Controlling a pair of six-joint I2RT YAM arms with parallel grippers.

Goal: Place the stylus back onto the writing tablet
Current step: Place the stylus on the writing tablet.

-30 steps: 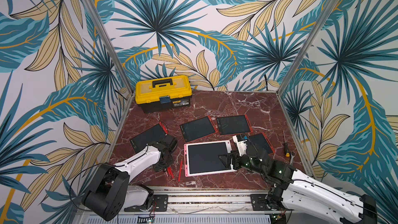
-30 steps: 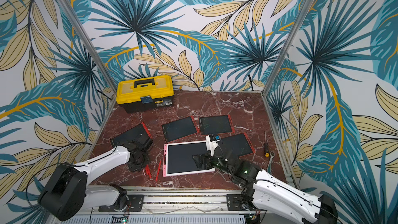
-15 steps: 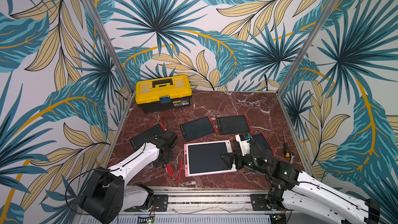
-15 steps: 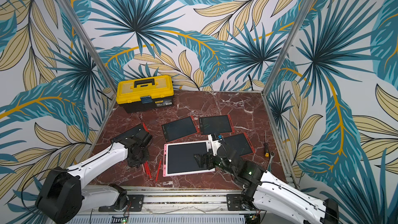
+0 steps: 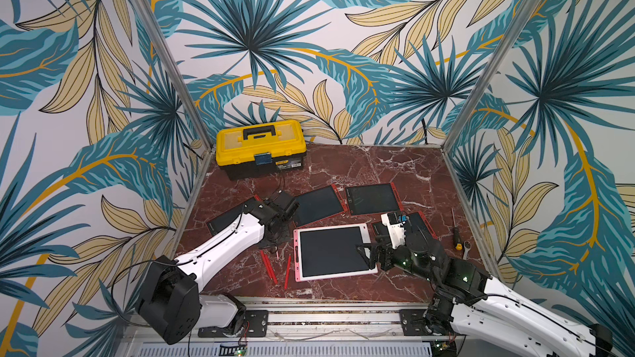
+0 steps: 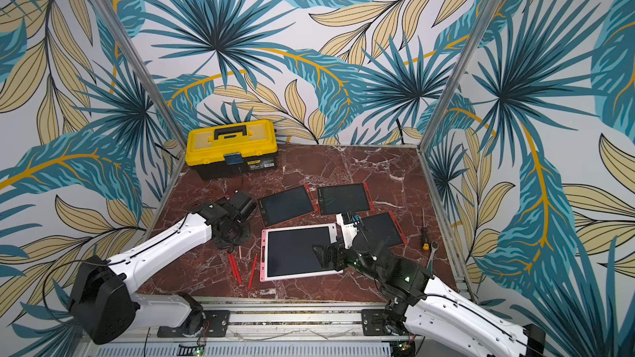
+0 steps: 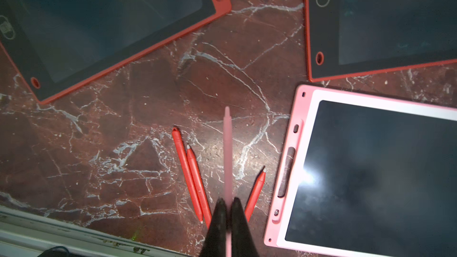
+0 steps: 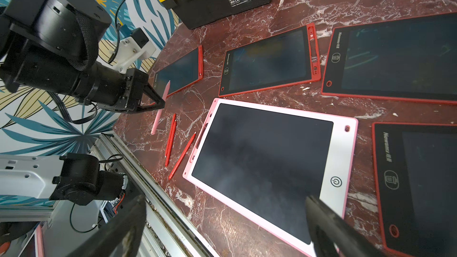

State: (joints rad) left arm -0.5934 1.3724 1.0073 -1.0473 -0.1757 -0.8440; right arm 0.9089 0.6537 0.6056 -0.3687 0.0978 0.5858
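A pink stylus (image 7: pixel 227 154) is pinched near its middle by my shut left gripper (image 7: pixel 228 202). The right wrist view shows the stylus (image 8: pixel 158 117) tilted in the left gripper (image 8: pixel 160 103), its lower tip close to the table. It hangs left of the pink-and-white writing tablet (image 5: pixel 366 235) (image 6: pixel 331 233), which lies flat at the front centre. The dark slot (image 7: pixel 286 171) on the tablet's left edge holds nothing. My right gripper (image 8: pixel 225 201) (image 5: pixel 362 255) stands open over the tablet's right end, holding nothing.
Three red styluses (image 5: pixel 268 267) (image 7: pixel 190 176) lie loose on the marble between the left gripper and the pink tablet. Several red-framed tablets (image 5: pixel 372 199) lie behind. A yellow toolbox (image 5: pixel 261 147) stands back left. A screwdriver (image 5: pixel 455 231) and wrench (image 5: pixel 465 248) lie right.
My left arm has moved away from the front edge, toward the back and slightly right, with the pink stylus in its grip. The right arm has hardly moved.
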